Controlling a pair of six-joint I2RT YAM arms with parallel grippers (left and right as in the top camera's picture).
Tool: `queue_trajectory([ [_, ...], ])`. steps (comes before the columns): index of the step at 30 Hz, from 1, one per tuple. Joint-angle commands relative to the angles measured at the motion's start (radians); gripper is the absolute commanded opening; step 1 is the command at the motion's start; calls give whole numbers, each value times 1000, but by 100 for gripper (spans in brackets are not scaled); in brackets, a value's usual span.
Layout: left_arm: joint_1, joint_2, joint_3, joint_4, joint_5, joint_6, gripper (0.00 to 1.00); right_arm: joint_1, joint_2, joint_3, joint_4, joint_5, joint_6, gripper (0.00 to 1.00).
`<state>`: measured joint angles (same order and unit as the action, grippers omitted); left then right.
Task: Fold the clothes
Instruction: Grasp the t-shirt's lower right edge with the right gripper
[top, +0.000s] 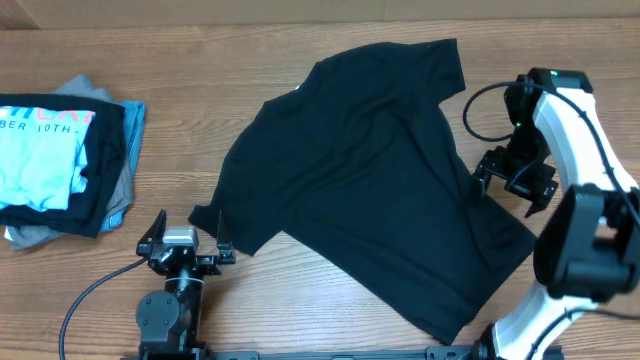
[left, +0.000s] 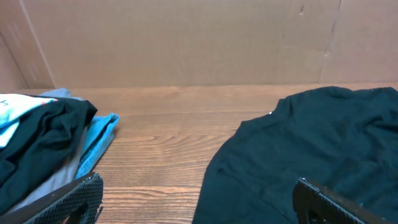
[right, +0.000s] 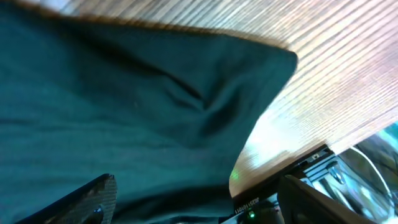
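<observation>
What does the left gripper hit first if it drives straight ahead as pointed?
Likely nothing soon: bare table lies ahead of the left gripper, then the cardboard wall. The black T-shirt sits just right of that line; depth is unclear.

Left wrist view: my left gripper (left: 196, 190) shows only two finger ends, the rest is cut by the bottom edge. The black T-shirt (left: 311, 155) runs off right and bottom. The folded pile (left: 43, 143) is cut at left.

Right wrist view: the shirt is blurred and runs off left and bottom. My right gripper (right: 198, 186) is cropped to finger ends; can't tell if it touches cloth.

Overhead: the pile runs off the left edge and its lettering (top: 45, 120) is partly cut. The neck tag (top: 300, 91) is too small to read.
</observation>
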<state>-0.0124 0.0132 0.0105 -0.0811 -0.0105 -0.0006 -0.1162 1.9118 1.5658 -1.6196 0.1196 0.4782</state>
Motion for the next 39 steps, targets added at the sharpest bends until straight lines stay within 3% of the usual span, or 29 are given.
queue_trajectory([
  [1,6,-9,-4,3,9,-10,100,3,-193,-32,10,11,13,90],
  [9,6,-9,-4,3,9,-10,100,3,-373,-133,38,-29,-37,91],
  [17,6,-9,-4,3,9,-10,100,4,-374,-304,171,-86,-144,76],
  [23,6,-9,-4,3,9,-10,100,3,-372,-411,292,-96,-146,45],
  [39,6,-9,-4,3,9,-10,100,3,-372,-593,614,-92,-195,40],
])
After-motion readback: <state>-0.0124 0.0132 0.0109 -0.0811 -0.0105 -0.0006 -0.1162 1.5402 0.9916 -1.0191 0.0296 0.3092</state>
